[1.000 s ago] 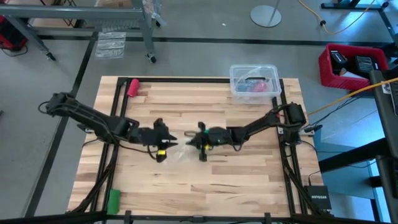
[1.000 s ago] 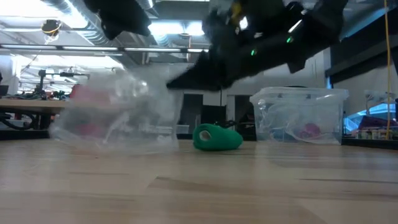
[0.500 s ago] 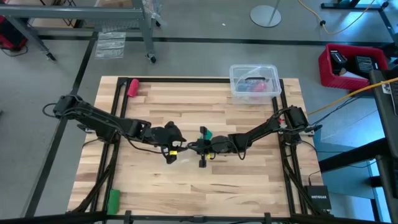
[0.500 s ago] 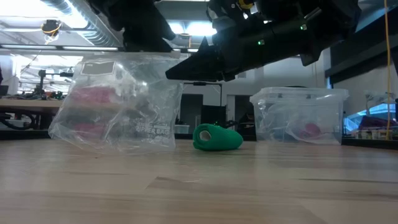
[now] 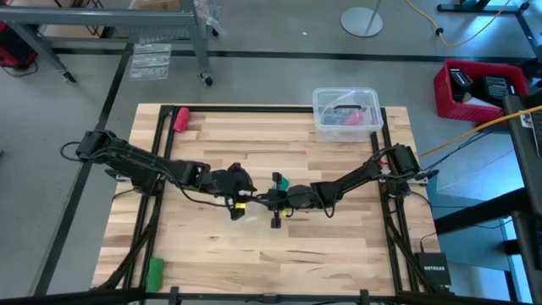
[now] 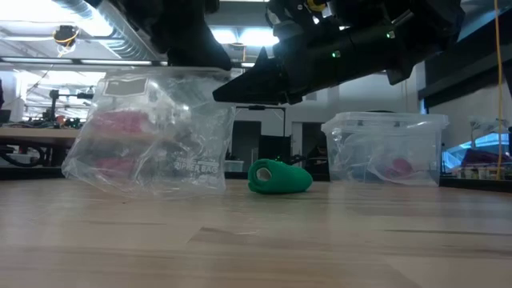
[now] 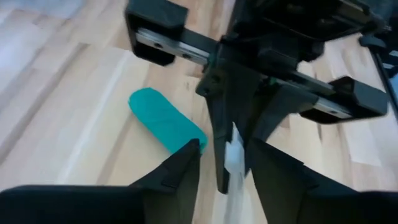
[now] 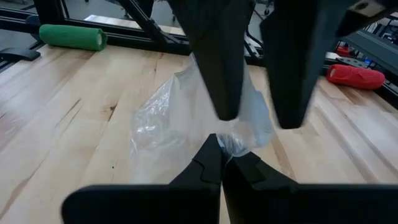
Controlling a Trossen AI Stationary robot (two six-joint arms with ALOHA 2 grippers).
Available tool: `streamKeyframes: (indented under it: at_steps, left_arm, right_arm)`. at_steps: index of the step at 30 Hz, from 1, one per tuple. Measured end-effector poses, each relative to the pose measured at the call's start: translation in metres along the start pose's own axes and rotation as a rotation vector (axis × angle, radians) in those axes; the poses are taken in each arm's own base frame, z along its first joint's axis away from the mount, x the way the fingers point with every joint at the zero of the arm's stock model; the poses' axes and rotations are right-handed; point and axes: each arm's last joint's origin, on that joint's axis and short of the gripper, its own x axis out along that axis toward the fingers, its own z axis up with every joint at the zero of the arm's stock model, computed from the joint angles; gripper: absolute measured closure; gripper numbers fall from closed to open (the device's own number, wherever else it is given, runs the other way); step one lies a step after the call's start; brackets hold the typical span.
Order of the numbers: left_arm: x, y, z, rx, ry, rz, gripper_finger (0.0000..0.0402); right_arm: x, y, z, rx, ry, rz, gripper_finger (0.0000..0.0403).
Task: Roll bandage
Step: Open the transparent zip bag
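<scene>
The bandage is a teal roll lying on its side on the wooden table, just beyond the grippers; it also shows in the left wrist view and the low view. A clear plastic bag hangs at mid-table with my right gripper shut on it. My left gripper is open. Its fingers stand on either side of the bag's upper edge and of the right gripper's fingertips. Neither gripper touches the bandage. My right gripper pinches the bag's upper edge between its two fingertips, coming nearly level from the table's right. The bag hangs slack below the hold, its lower part resting on the table. My left gripper: whether its fingers touch the bag cannot be told.
A clear lidded box with small items stands at the far right. A pink-red roll lies at the far left, and a bright green roll near the front left corner. Bare wood lies in front of the grippers.
My left gripper has moved toward the table's right and down, closing in on the right gripper. My right gripper has shifted slightly toward the near edge, uncovering the bandage in the high view. The bag, blurred and swinging a second ago, now hangs still.
</scene>
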Motion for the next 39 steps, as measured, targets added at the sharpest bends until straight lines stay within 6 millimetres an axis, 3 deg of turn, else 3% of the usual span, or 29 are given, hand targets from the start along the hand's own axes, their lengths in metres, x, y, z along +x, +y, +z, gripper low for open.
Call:
streamKeyframes:
  at_steps: [15,24,34,39]
  left_arm:
    - [0.0,0.001,-0.002,0.002,0.033,-0.026,0.0381]
    - [-0.001,-0.003,-0.004,0.032,0.038,-0.038,0.0383]
    - [-0.016,-0.012,-0.006,0.067,0.037,-0.026,0.0386]
    - [-0.017,-0.014,-0.006,0.08,0.023,-0.002,0.0381]
  right_arm:
    - [0.0,0.0,0.0,0.0,0.001,0.0,0.0398]
    - [-0.002,-0.001,0.003,0.122,0.004,0.001,0.0392]
    - [-0.031,-0.008,0.036,0.145,0.067,0.036,0.0272]
    - [-0.032,-0.009,0.039,0.148,0.05,0.058,0.0246]
